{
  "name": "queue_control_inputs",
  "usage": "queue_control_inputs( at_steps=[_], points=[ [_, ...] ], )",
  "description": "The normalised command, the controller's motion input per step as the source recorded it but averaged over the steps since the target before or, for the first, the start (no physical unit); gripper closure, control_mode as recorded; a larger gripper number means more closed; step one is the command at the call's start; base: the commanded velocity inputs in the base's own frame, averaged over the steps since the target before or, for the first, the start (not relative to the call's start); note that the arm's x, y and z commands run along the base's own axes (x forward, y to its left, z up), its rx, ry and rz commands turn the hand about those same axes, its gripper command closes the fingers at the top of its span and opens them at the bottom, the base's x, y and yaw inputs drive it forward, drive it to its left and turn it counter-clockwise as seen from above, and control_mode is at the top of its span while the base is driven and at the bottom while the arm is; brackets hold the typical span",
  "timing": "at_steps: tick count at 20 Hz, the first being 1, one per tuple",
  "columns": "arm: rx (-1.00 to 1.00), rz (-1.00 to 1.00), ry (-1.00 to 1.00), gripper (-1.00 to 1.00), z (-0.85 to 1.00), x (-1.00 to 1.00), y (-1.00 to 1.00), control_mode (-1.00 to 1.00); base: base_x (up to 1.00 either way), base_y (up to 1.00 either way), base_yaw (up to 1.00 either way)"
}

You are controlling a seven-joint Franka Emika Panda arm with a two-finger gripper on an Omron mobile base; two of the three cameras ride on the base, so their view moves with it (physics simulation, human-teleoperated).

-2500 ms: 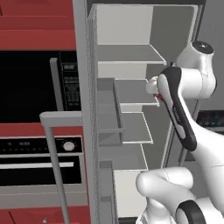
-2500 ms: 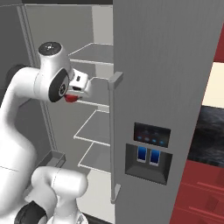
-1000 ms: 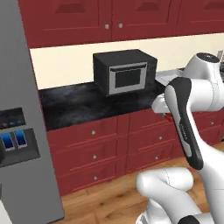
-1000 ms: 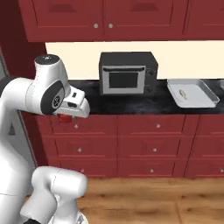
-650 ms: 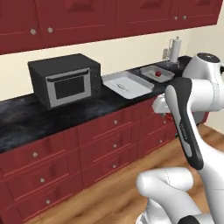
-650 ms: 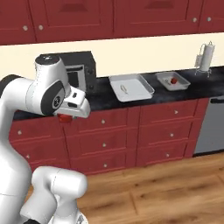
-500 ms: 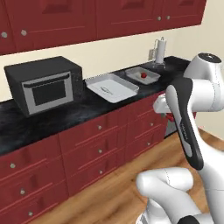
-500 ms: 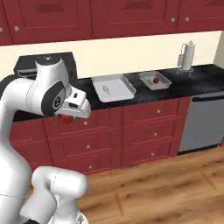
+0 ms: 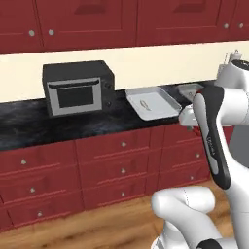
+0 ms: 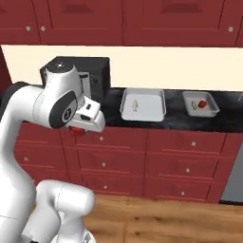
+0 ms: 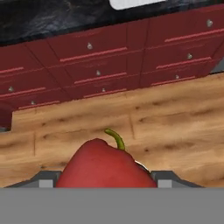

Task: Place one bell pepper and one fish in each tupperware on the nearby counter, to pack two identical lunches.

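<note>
Dark-red cabinets line the wall above and below the counter [image 10: 114,111], whose black marbled top carries a black toaster oven [image 9: 78,87] and, further along, the two grey trays the job is about. Nearest tupperware [image 10: 142,104] holds a single pale fish [image 10: 135,105] and no pepper; the far tupperware [image 10: 201,104] already has a red pepper [image 10: 202,103] with a small pale shape beside it, most likely its fish, so that lunch looks complete. What is missing from the near tray sits in the gripper [image 10: 76,129] — a glossy red bell pepper [image 11: 103,166], filling the bottom of the hand view with its green stem curling up, the jaws closed around its wide body so they stand fairly far apart. From the right base view a sliver of the same red shows under the white hand, which is held low and close to the arm's own shoulder, in front of the drawers and not over the worktop. That tucked pose makes sense for carrying — the load stays near the body while the base travels. The hand camera looks down at wooden floor [image 11: 166,122] and drawer fronts, so the pepper is well short of the near tray; my reading is that the base needs to close in and the arm reach out over the rim before any release.
</note>
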Motion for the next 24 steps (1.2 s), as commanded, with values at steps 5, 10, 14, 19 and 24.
queue_control_inputs(
  at_steps=[5, 10, 14, 19, 24],
  points=[
    [0.0, 0.0, 0.0, 1.0, 0.0, 0.0, 0.0, 1.0, 0.02, -0.84, 0.48],
    [0.0, 0.0, 0.0, 1.0, 0.0, 0.0, 0.0, 1.0, 0.05, -0.93, 0.0],
    [0.0, 0.0, 0.0, 1.0, 0.0, 0.0, 0.0, 1.0, 0.83, -0.16, 0.0],
    [0.0, 0.0, 0.0, 1.0, 0.0, 0.0, 0.0, 1.0, 0.95, 0.0, 0.0],
    [0.0, 0.0, 0.0, 1.0, 0.0, 0.0, 0.0, 1.0, 0.77, 0.0, 0.0]
  ],
)
